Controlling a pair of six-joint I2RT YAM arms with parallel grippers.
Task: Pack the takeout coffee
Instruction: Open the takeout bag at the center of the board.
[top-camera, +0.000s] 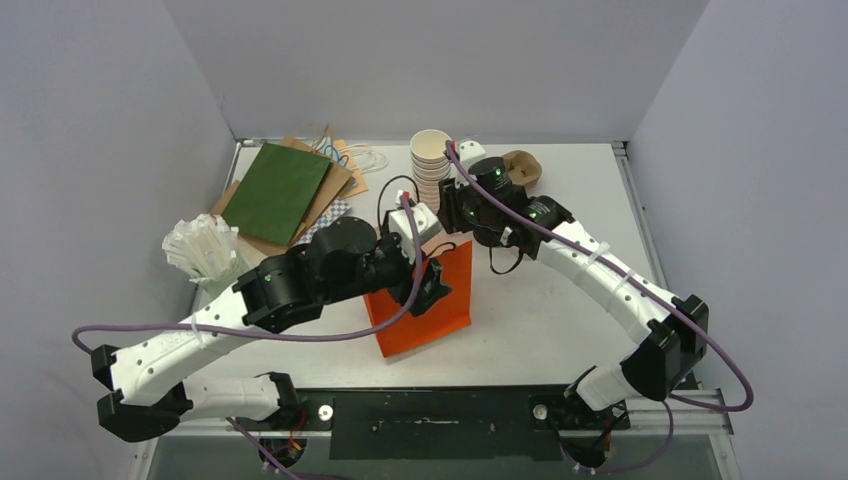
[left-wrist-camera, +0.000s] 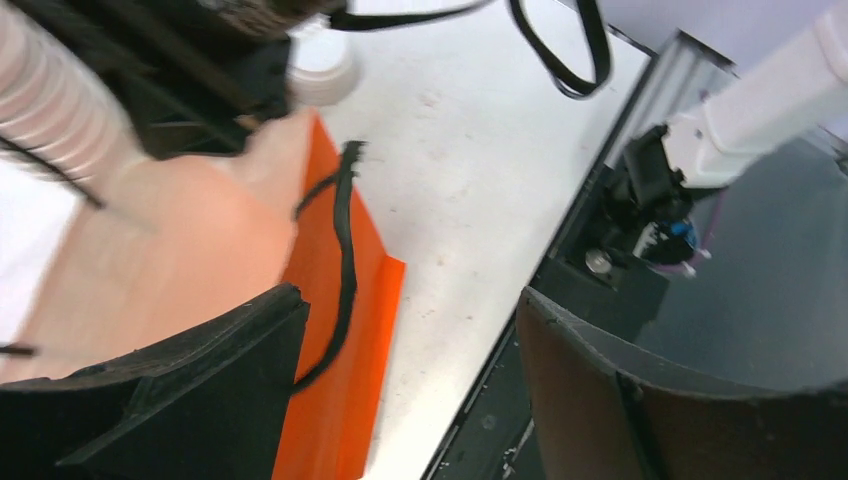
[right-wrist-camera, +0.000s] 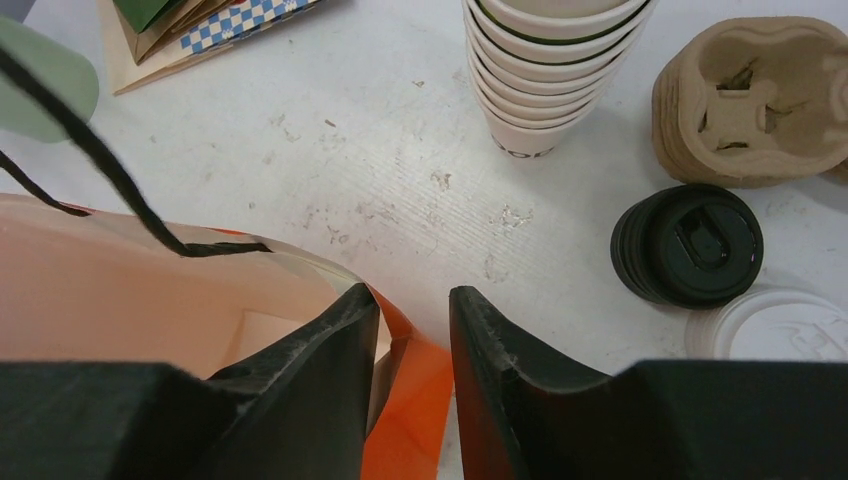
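Note:
The takeout coffee is out of view in every frame. An orange paper bag (top-camera: 425, 305) with black cord handles stands mid-table, its mouth open (right-wrist-camera: 150, 300). My left gripper (top-camera: 432, 280) hangs over the bag's near side, open wide (left-wrist-camera: 410, 300) with nothing between its fingers; the bag's orange wall (left-wrist-camera: 340, 360) lies beside its left finger. At the bag's far rim is my right gripper (top-camera: 452, 215), narrowly open (right-wrist-camera: 412, 300). One of its fingers (right-wrist-camera: 330, 380) is inside the mouth, and the bag's corner (right-wrist-camera: 420, 390) sits loosely in the gap.
A stack of lidless white cups (right-wrist-camera: 545, 60) stands behind the bag. Brown pulp cup carriers (right-wrist-camera: 745, 100), stacked black lids (right-wrist-camera: 687, 243) and white lids (right-wrist-camera: 775, 325) lie to its right. Green and brown paper bags (top-camera: 275, 190) and white wrapped items (top-camera: 200, 250) sit at left.

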